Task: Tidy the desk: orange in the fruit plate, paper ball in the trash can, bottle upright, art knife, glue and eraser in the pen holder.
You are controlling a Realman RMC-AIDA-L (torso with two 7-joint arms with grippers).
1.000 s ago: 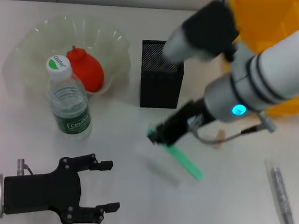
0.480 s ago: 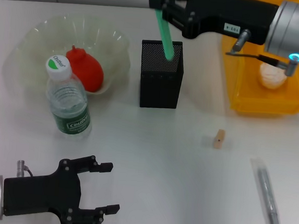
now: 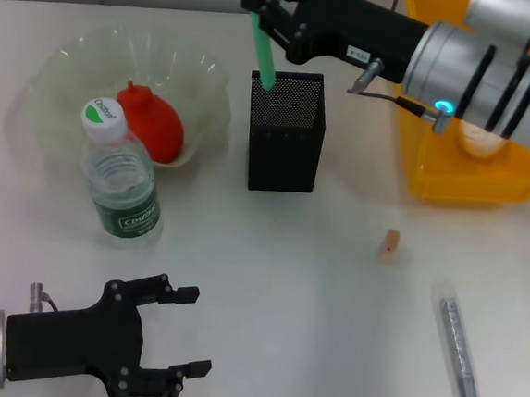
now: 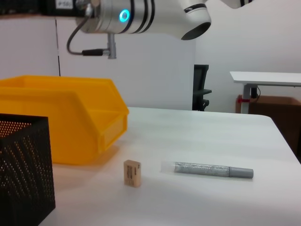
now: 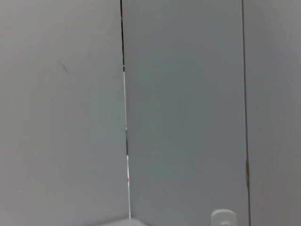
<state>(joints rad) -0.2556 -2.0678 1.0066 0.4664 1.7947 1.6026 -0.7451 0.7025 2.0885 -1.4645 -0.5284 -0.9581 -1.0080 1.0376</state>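
1. Table (image 3: 266, 291): the left tool (image 3: 175, 330) hangs over its near edge, fingers spread wide, holding nothing.
2. Yellow bin (image 3: 490, 172), under the right arm, holds the paper ball (image 3: 482, 141).
3. Plate (image 3: 62, 79) holds a red-orange fruit (image 3: 155, 126); the bottle (image 3: 119, 172) stands upright beside it.
4. Right tool (image 3: 277, 5) grips the green knife (image 3: 260, 45), tip entering the holder (image 3: 286, 131) just below.
5. Glue (image 3: 457, 350) and eraser (image 3: 389, 246) lie loose, well apart from both tools; these look left to do.

Head cam looks down on tabletop (image 3: 327, 334) from above; L wrist cam sits low, near surface, sharing pen holder (image 3: 286, 132), eraser (image 3: 389, 246); R wrist cam faces wall only
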